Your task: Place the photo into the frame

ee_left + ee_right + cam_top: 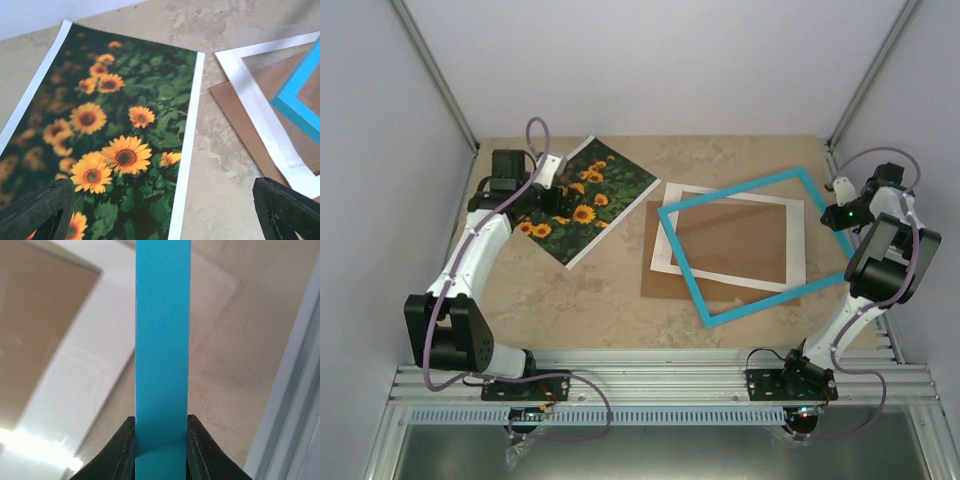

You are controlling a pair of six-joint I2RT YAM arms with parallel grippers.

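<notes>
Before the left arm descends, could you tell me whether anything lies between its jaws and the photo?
Nothing visible does. The left jaws stand open well above the photo, with nothing in between. Beyond it, bare table leads to the frame, which the right jaws clamp over the white mat and brown backing board.

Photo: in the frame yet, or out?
Out. The photo lies flat on the table, left of the frame, which the right hand grips.
</notes>
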